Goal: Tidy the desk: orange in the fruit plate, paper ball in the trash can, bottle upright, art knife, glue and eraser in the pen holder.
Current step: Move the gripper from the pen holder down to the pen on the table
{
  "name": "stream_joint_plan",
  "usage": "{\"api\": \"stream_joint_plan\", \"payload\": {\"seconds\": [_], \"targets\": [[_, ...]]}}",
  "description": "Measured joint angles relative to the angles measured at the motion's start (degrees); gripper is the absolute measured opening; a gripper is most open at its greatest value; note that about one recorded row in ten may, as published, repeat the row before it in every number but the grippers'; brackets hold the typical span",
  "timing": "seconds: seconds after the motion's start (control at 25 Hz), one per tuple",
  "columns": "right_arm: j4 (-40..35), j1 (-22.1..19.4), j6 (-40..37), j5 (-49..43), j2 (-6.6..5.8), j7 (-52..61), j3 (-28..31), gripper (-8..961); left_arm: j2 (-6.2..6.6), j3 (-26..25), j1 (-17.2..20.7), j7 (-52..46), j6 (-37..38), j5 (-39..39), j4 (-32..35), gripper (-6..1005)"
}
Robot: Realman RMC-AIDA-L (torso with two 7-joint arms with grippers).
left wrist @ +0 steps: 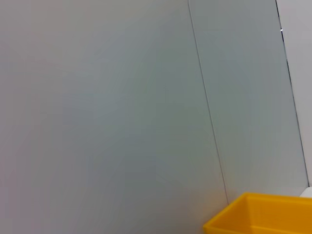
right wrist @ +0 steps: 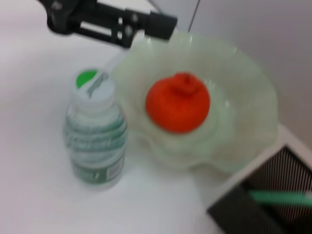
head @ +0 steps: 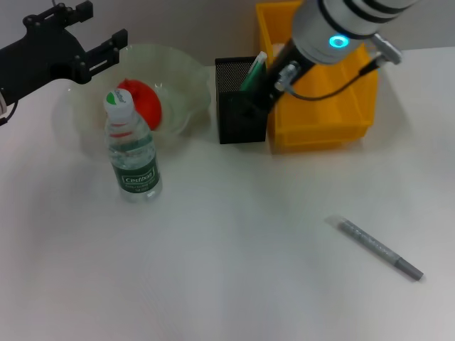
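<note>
The orange [head: 142,104] [right wrist: 178,102] lies in the pale-green fruit plate [head: 186,74] [right wrist: 243,87]. In front of the plate the bottle [head: 133,153] [right wrist: 95,141] stands upright. My right gripper [head: 272,82] hangs at the right rim of the black mesh pen holder [head: 238,117] [right wrist: 265,195]. A green stick, likely the glue [head: 253,71] [right wrist: 282,197], pokes out of the holder beside it. On the table at the front right lies the grey art knife [head: 375,248]. My left gripper [head: 109,23] hovers open and empty above the plate's left side. The eraser is out of view.
The yellow trash can [head: 323,114] [left wrist: 258,214] stands right of the pen holder, largely behind my right arm. A white patch [head: 278,50] shows in its back corner; I cannot tell whether it is the paper ball. A grey wall [left wrist: 122,97] rises behind the desk.
</note>
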Motion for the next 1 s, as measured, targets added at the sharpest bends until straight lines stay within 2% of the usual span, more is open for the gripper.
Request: {"api": "stream_joint_plan", "payload": {"seconds": [0.12, 0.24, 0.32, 0.76, 1.0], "targets": [[-0.7, 0.0, -7.6, -0.2, -0.02, 2.0, 1.1, 577, 0.02, 0.0, 0.1, 0.0, 0.0, 0.0, 0.0, 686], [-0.5, -0.7, -10.1, -0.3, -0.02, 2.3, 1.3, 576, 0.02, -0.1, 0.2, 0.0, 0.0, 0.0, 0.2, 686], [-0.4, -2.9, -12.2, -0.3, -0.03, 2.4, 1.4, 576, 0.02, -0.1, 0.2, 0.0, 0.0, 0.0, 0.2, 686], [0.6, -10.1, -16.6, -1.8, -0.03, -0.3, 0.8, 570, 0.08, -0.3, 0.4, 0.0, 0.0, 0.0, 0.1, 686], [3.4, -11.3, -16.0, -3.9, -0.03, -1.0, 1.1, 563, 0.02, -0.3, 0.4, 0.0, 0.0, 0.0, 0.1, 686]]}}
